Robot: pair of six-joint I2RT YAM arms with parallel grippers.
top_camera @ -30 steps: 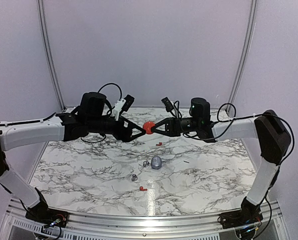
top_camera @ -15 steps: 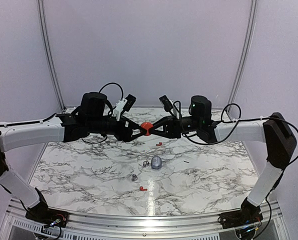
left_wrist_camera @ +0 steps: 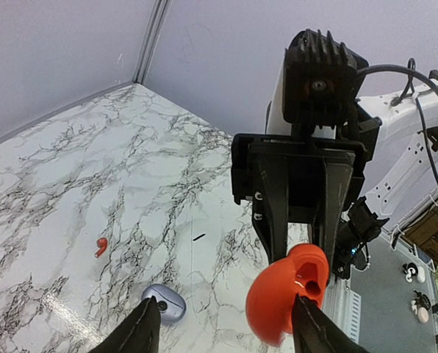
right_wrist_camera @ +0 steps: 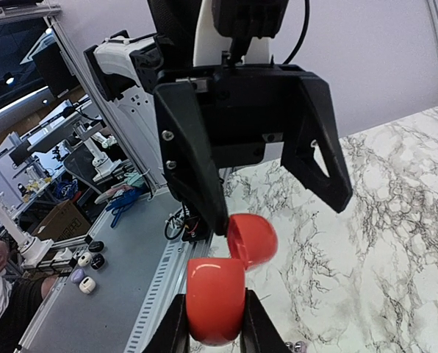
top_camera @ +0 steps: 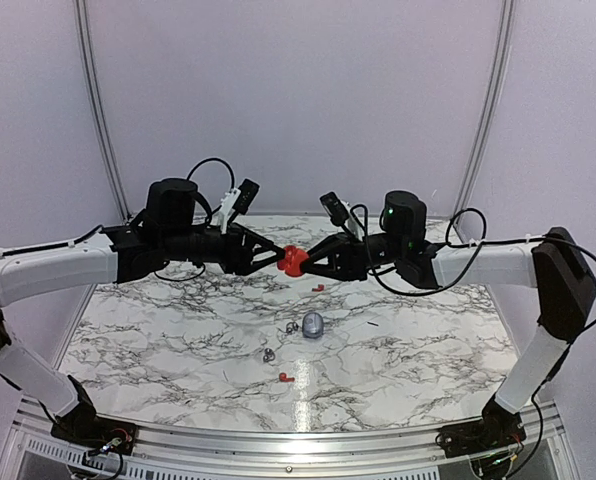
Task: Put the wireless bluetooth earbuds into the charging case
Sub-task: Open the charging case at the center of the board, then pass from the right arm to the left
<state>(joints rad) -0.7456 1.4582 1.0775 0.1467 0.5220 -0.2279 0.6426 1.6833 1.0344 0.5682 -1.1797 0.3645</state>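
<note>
A red charging case (top_camera: pixel 293 261) hangs in the air between both arms, its lid swung open. My right gripper (top_camera: pixel 309 263) is shut on the case's base (right_wrist_camera: pixel 214 298); the lid (right_wrist_camera: pixel 253 239) stands up behind it. My left gripper (top_camera: pixel 275 259) is partly open, with one fingertip (left_wrist_camera: pixel 305 318) against the open case (left_wrist_camera: pixel 286 292). On the table lie two red earbuds (top_camera: pixel 318 288) (top_camera: pixel 286 378) and two silvery earbuds (top_camera: pixel 269 355) (top_camera: pixel 291 327). One red earbud (left_wrist_camera: pixel 100 245) also shows in the left wrist view.
A bluish-grey closed case (top_camera: pixel 313 324) lies on the marble table (top_camera: pixel 158 340) next to the silvery earbuds, below the raised grippers; it shows in the left wrist view (left_wrist_camera: pixel 164 302) too. A small dark sliver (left_wrist_camera: pixel 198 237) lies further back.
The red case's lid has come open. My left arm has risen slightly and its jaws have narrowed. The case has sunk slightly in my right gripper.
</note>
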